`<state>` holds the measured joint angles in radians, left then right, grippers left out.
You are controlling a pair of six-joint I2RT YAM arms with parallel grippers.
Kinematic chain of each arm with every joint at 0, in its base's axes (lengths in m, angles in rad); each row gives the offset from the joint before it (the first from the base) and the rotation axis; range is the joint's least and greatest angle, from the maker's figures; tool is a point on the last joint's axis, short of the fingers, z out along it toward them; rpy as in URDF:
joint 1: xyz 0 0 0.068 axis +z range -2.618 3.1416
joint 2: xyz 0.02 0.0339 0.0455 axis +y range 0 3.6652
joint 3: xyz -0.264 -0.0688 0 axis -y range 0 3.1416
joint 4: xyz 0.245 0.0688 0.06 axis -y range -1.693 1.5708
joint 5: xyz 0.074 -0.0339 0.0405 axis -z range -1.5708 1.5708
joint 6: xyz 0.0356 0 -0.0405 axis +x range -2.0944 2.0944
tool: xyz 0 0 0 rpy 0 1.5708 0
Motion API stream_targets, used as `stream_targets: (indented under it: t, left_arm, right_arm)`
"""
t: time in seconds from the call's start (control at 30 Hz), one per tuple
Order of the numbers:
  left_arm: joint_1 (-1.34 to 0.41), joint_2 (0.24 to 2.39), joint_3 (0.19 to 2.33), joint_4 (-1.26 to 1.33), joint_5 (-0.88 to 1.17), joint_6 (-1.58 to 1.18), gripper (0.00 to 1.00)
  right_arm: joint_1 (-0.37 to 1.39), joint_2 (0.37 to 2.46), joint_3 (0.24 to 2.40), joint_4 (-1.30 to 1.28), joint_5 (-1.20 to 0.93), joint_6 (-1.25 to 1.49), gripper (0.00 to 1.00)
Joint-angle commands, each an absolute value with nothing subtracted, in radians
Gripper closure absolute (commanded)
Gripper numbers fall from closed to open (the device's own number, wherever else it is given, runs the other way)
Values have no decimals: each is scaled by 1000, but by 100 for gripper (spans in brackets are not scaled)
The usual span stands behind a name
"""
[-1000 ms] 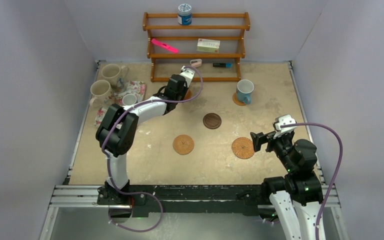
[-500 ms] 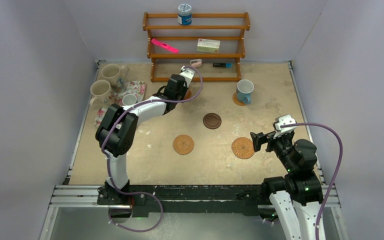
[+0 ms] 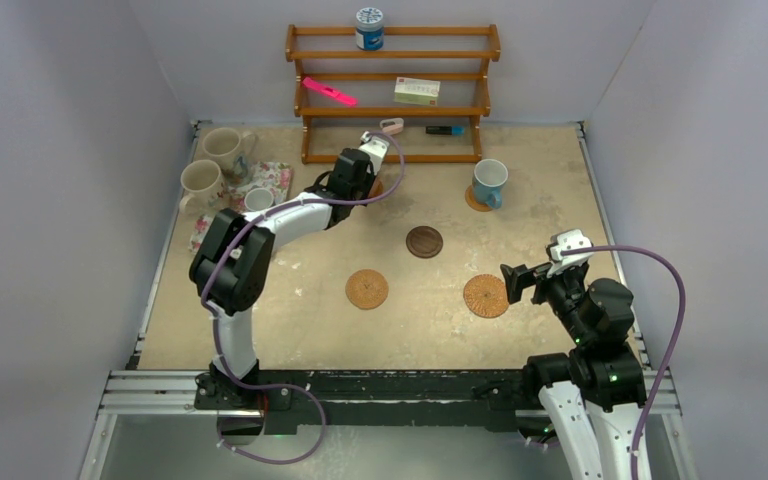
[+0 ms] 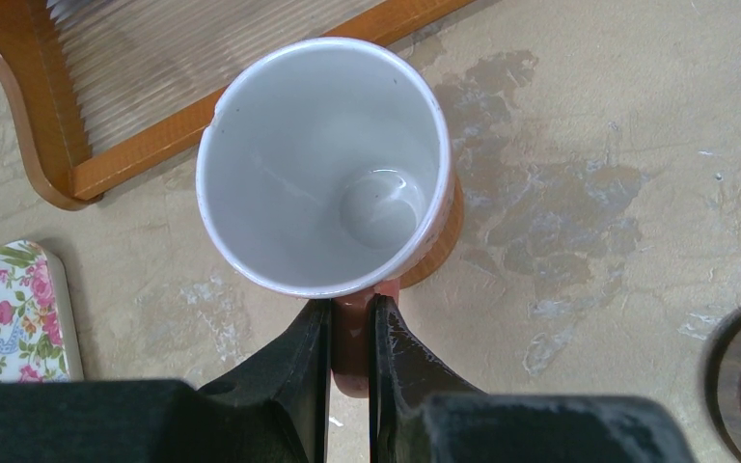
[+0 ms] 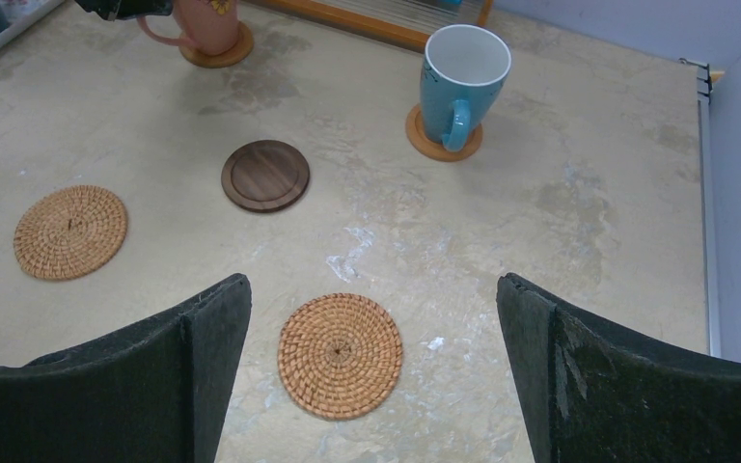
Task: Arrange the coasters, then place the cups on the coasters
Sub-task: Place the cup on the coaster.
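Currently: blue mug (image 3: 489, 181) seated on coaster (image 5: 420, 141). Pink mug (image 4: 323, 164) on coaster by rack (image 3: 390, 95), handle pinched in left gripper (image 4: 347, 338). Three coasters (image 3: 367, 289) bare; three mugs (image 3: 200, 180) far-left corner. Right gripper (image 5: 371, 289) wide, empty.

arms (image 3: 295, 212): white links, black joints | cables (image 3: 625, 248): purple | fingers (image 5: 135, 386): matte black

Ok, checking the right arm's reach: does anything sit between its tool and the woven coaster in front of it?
Nothing visible does. The woven coaster lies bare, framed by the open right tool.
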<state>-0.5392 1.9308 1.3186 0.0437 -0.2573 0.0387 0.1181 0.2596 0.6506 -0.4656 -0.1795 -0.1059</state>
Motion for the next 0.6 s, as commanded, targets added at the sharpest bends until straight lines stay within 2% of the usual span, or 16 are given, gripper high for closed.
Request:
stream_targets:
  t: [0.0, 0.23, 0.57]
  left_arm:
    - [-543, 1867, 1351, 71, -243, 15, 100]
    - [-543, 1864, 1348, 75, -256, 22, 100]
    - [-542, 1867, 1347, 75, -267, 35, 92]
  right_arm:
    - [124, 253, 652, -445, -202, -115, 1]
    - [124, 251, 652, -445, -204, -117, 1]
    - [124, 252, 652, -445, -206, -117, 1]
